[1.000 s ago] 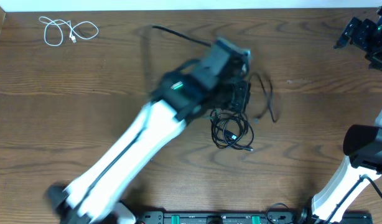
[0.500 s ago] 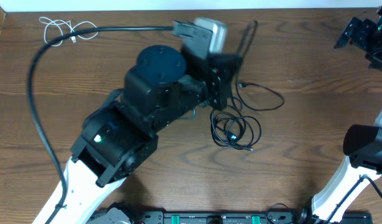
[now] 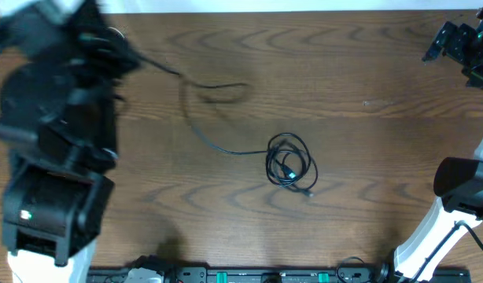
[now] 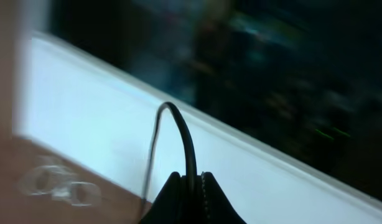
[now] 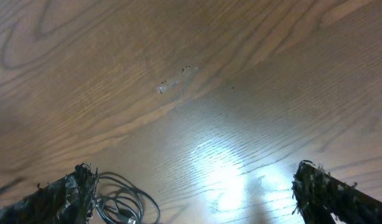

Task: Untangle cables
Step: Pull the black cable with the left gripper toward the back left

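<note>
A small coil of black cables [image 3: 289, 166] lies mid-table, with a plug showing inside it. One black cable [image 3: 214, 88] runs out of the coil, up and to the left, as far as my blurred left arm [image 3: 60, 141] at the table's far left. In the left wrist view my left gripper [image 4: 191, 182] is shut on that black cable [image 4: 187, 140], which arches up from the fingertips. A blurred white cable [image 4: 57, 185] lies on the wood below it. My right gripper [image 5: 200, 193] hangs open above bare wood, with the coil [image 5: 125, 205] beside its left finger [image 5: 69, 194].
The right gripper [image 3: 458, 41] sits at the far right corner, and its arm and base [image 3: 462, 192] are at the right edge. A white border strip [image 3: 304, 6] runs along the table's far edge. A black rail [image 3: 249, 275] lines the near edge.
My left arm has swung from the middle of the table to the far left, drawing one black cable out of the coil and stretching it leftward. The right arm has not moved.
</note>
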